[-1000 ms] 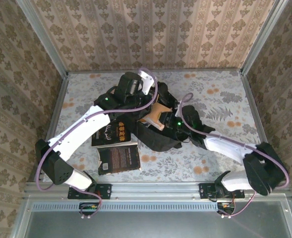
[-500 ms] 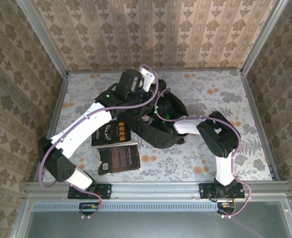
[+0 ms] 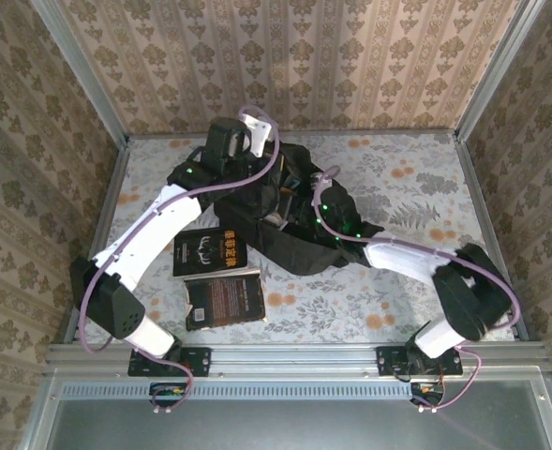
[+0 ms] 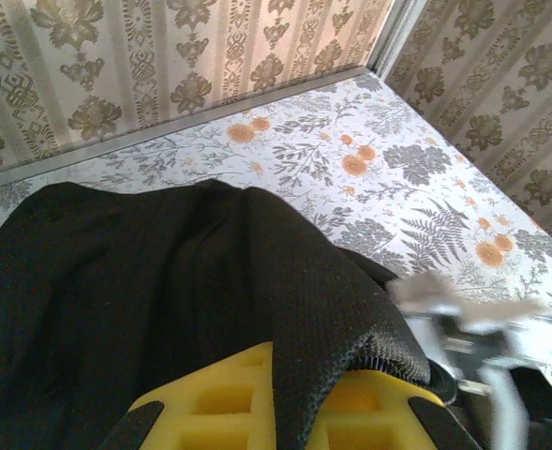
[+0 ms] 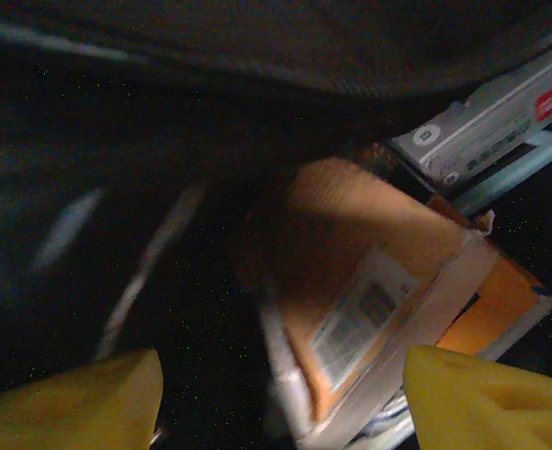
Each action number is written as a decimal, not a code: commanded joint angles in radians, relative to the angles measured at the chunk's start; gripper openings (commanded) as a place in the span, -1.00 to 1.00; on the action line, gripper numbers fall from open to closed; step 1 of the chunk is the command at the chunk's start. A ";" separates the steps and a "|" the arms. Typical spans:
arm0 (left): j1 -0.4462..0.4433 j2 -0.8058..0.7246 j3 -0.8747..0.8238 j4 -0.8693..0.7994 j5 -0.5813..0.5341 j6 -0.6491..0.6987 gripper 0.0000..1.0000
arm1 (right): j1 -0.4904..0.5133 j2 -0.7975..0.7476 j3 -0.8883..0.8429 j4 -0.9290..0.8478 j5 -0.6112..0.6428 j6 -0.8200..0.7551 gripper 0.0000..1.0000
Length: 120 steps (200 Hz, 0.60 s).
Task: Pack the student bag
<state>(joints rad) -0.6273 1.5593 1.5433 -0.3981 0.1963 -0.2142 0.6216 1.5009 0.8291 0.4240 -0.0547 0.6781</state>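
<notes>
Student bag point(image 3: 299, 246): table centre, mouth held up. My left pincer point(image 4: 292, 417): pinching its black fabric. My right pincer point(image 5: 280, 394): spread, empty, inside the bag. Packed: orange box point(image 5: 379, 272), other items. Remaining, I judge: two dark books point(image 3: 210, 255) at the bag's 8 o'clock.

A: What can't you make out?
B: The label on the orange box point(image 5: 379, 272) is blurred. The right gripper point(image 5: 280, 398), spread wide, is cut by the bottom edge.
A: And left?
B: The student bag point(image 4: 144, 281) fabric pinched in the left gripper point(image 4: 290, 412) covers its pads' inner edges.
</notes>
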 commanded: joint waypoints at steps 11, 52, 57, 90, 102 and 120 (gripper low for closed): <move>0.011 0.110 0.067 0.044 0.038 -0.004 -1.00 | -0.007 -0.196 -0.110 -0.127 0.116 -0.102 0.37; 0.012 0.265 0.177 -0.002 0.102 -0.042 -1.00 | -0.013 -0.416 -0.173 -0.285 0.310 -0.175 0.29; 0.013 0.279 0.190 -0.009 0.106 -0.048 -1.00 | -0.013 -0.433 -0.178 -0.288 0.316 -0.185 0.28; 0.009 0.292 0.201 -0.022 0.124 -0.087 -0.19 | -0.014 -0.542 -0.170 -0.410 0.350 -0.182 0.24; 0.008 0.251 0.170 -0.006 0.115 -0.096 0.08 | -0.016 -0.564 -0.143 -0.475 0.315 -0.166 0.24; 0.011 0.162 0.103 0.013 0.099 -0.115 0.28 | -0.015 -0.585 -0.129 -0.527 0.261 -0.163 0.27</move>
<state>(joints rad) -0.6209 1.8507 1.7012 -0.4179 0.2955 -0.2890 0.6102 0.9463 0.6613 0.0368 0.2314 0.5224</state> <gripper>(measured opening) 0.608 0.627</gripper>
